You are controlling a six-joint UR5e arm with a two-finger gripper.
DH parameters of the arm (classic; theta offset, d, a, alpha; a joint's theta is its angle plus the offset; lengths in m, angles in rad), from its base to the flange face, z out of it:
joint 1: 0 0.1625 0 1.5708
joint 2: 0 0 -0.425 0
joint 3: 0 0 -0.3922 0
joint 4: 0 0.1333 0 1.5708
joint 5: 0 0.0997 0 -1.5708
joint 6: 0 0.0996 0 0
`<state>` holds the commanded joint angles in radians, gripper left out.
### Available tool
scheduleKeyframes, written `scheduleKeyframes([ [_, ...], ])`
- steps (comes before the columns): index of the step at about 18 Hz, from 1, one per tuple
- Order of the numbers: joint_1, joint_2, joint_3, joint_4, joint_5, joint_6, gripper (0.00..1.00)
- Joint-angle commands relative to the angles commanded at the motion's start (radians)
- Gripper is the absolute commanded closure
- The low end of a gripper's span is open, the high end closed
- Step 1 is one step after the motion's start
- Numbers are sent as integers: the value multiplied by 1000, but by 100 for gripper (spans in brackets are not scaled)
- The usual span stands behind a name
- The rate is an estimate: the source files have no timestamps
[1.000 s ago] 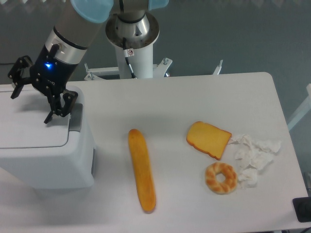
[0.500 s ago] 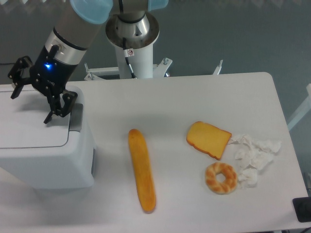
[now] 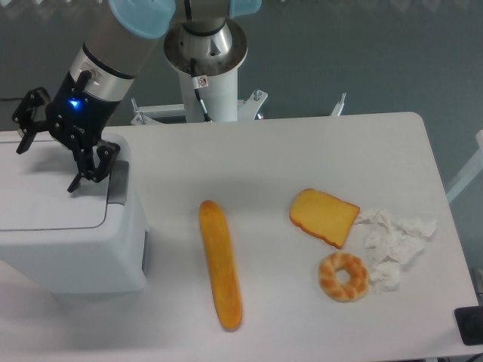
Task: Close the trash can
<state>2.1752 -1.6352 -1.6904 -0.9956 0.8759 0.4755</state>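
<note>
Two black fingers of the gripper (image 3: pixel 47 164) stand spread wide apart over the flat lid of the trash can (image 3: pixel 68 226), one fingertip at about nine o'clock of the wrist near the left edge of the view, the other at about five o'clock beside the grey latch strip (image 3: pixel 117 183). Nothing sits between them. Whether the tips actually touch the lid cannot be told from this view. A blue light glows on the gripper body, and the arm (image 3: pixel 121 45) rises from it toward one o'clock, to the white pedestal (image 3: pixel 207 68) at the back edge of the table (image 3: pixel 264 151).

The trash can is a large white boxy bin occupying the left side of the table (its lid lies flat and down, the latch strip on its right-hand edge).

Out from the bin, at roughly three o'clock, a long baguette (image 3: pixel 219 264) lies lengthwise on the table, well apart from the can. Further right sits a slice of toasted bread (image 3: pixel 324 216), with a ring-shaped pastry (image 3: pixel 343 276) near it at six o'clock. Crumpled white tissue (image 3: pixel 392 241) lies just beside both, touching the pastry's right side.
</note>
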Motion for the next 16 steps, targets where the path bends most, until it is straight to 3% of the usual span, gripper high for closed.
scheduleKeyframes([
  [10,8,2,11,2,-6,-2,0],
  [16,49,6,57,-2,2,21,0],
])
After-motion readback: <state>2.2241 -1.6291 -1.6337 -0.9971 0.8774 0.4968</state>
